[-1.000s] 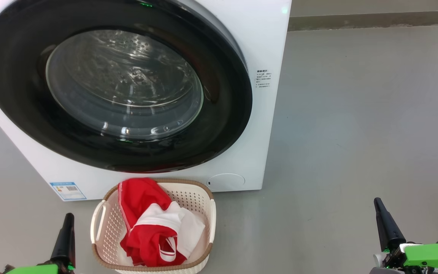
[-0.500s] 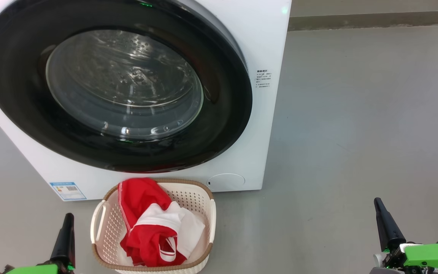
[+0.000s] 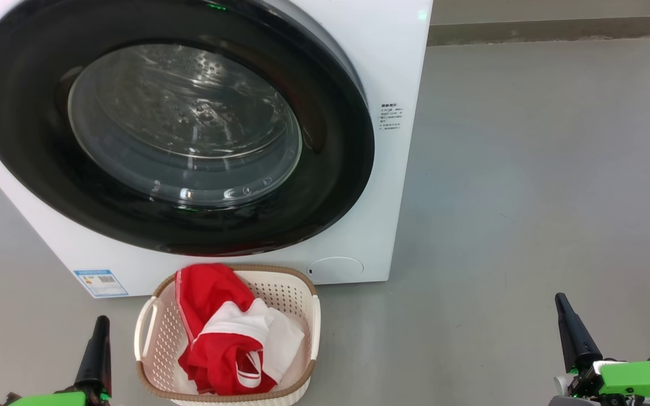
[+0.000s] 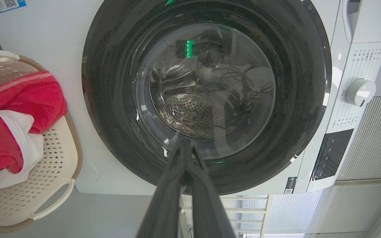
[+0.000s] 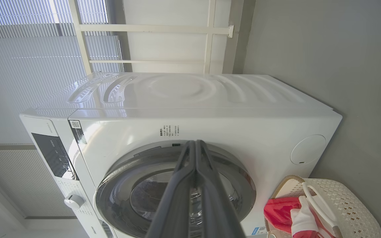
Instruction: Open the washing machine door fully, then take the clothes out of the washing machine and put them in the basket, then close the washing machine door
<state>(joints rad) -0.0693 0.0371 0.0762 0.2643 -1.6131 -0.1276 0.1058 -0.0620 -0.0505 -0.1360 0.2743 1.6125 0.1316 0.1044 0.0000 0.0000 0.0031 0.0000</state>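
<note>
At 7 o'clock in the head view, the left gripper (image 3: 101, 324) hung low above the grey floor (image 3: 528, 197). In the left wrist view its fingers (image 4: 174, 185) were pressed together to the tips with nothing between them. A small blue label (image 3: 101, 282) sat on the front of the washing machine (image 3: 381, 56) at the door's 7 o'clock. The basket (image 3: 282, 293) stood on the floor just before the machine, at 6 o'clock from the washing machine door (image 3: 31, 141). The clothes (image 3: 212, 316) lay heaped inside the basket, red with white panels. The door was closed flat against the machine front, and the steel drum showed through its glass. A round cap (image 3: 335, 269) sat at the door's 5 o'clock. At 5 o'clock in the head view, well apart from the basket, the right gripper (image 3: 562, 307) was likewise closed tight and empty, as the right wrist view showed.
</note>
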